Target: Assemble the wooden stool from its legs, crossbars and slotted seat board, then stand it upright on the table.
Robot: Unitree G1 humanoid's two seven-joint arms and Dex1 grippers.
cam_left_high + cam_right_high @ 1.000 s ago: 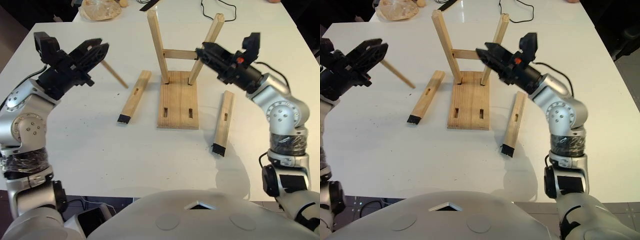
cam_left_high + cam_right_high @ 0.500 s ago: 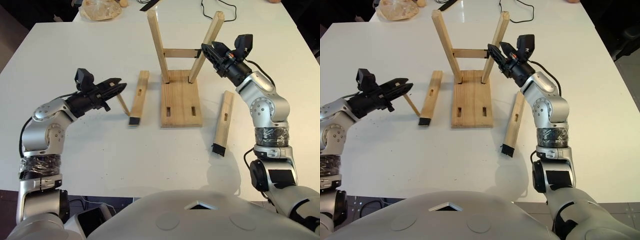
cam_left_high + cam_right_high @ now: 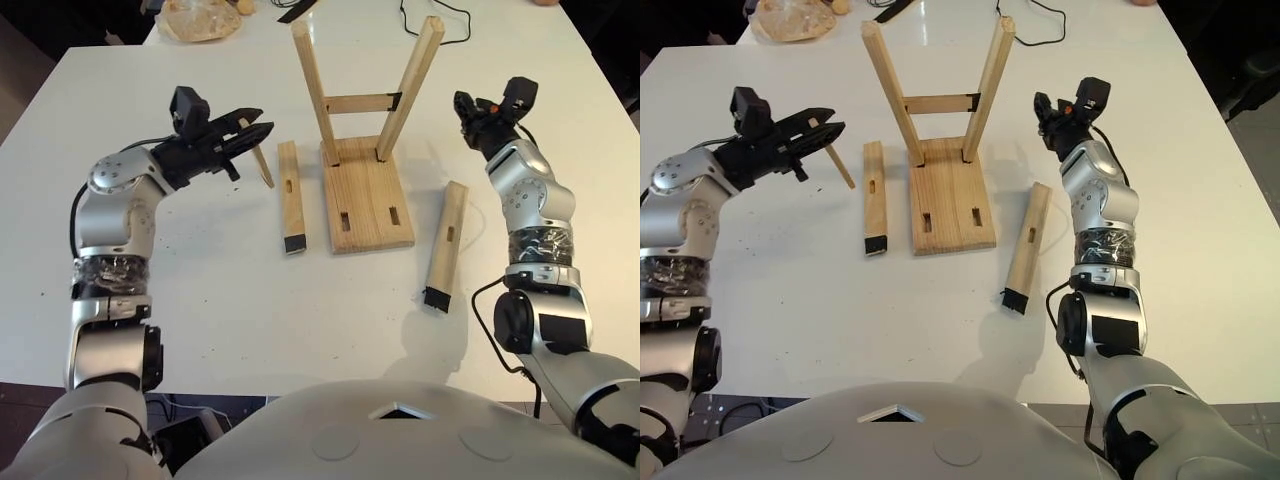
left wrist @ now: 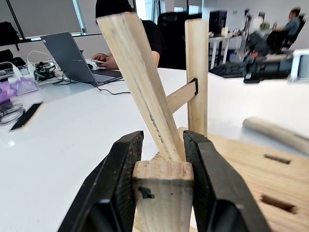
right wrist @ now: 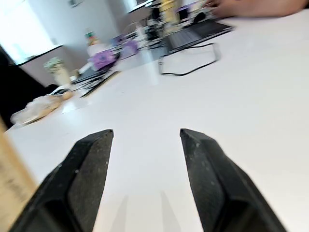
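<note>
Between the two sides of the left tool (image 3: pixel 252 128) sits one end of a thin crossbar (image 3: pixel 263 170). The tool is squeezed shut on it, and the stick points down at the table (image 3: pixel 200 290). Just beside the stick's low end a loose leg (image 3: pixel 291 197) lies flat. Farther out from this tool is the seat board (image 3: pixel 368 200), also lying flat. Two standing legs (image 3: pixel 312 90) are stuck in its far slots, with a fitted crossbar (image 3: pixel 360 102) joining them. Its two near slots (image 3: pixel 345 219) look empty.

The right tool (image 3: pixel 466 103) is about half open and holds nothing. It hangs well apart from the standing legs. Closer to the robot than this tool, another loose leg (image 3: pixel 446 245) lies flat.

I think the job is about half done. The held crossbar and both loose legs still have to go in, and then the stool must be turned to stand up.

Half a second ago the left tool was farther from the board; it has come toward it. The right tool was right by a standing leg and has pulled away. The first loose leg's near end has swung closer to the board.
</note>
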